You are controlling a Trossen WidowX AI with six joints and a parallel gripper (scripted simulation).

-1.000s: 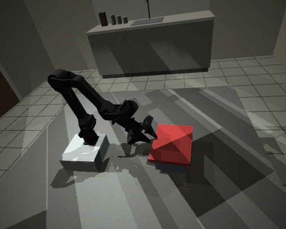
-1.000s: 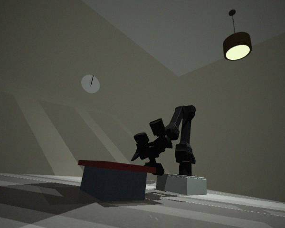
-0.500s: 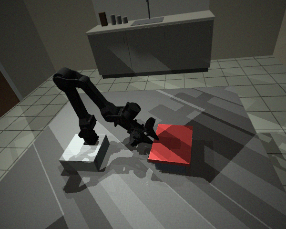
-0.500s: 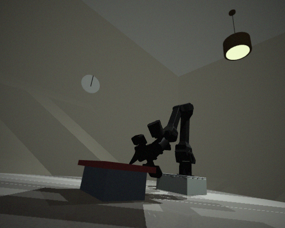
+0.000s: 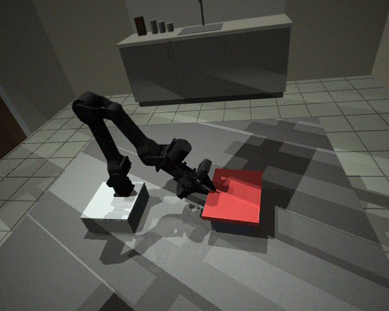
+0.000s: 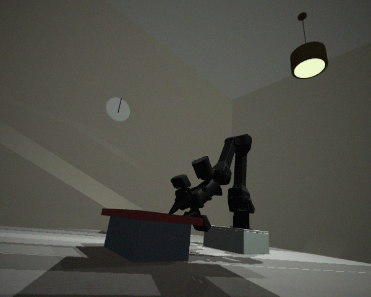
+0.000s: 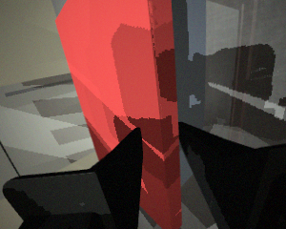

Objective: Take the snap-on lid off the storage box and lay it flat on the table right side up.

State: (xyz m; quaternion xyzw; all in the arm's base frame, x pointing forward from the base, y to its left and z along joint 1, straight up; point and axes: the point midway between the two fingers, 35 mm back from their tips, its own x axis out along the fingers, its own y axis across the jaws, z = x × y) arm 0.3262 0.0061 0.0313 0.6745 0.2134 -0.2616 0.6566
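Observation:
The red lid (image 5: 238, 201) (image 6: 131, 213) (image 7: 102, 57) sits flat, right side up, on top of the dark blue storage box (image 5: 233, 229) (image 6: 150, 239) (image 7: 196, 29). The lid's rim sticks out past the box walls. My gripper (image 5: 212, 192) (image 7: 158, 130) is shut on the lid's edge on the side towards the arm's base. In the wrist view one finger lies over the lid's top face and the other is on the underside of the rim. The box stands on the table. The lower finger is mostly hidden by the lid in the exterior view.
The arm's base stands on a white block (image 5: 104, 204) (image 6: 256, 242), to the left of the box in the top view. The grey table (image 5: 174, 277) runs under both. A kitchen counter (image 5: 205, 67) stands on the floor beyond the table.

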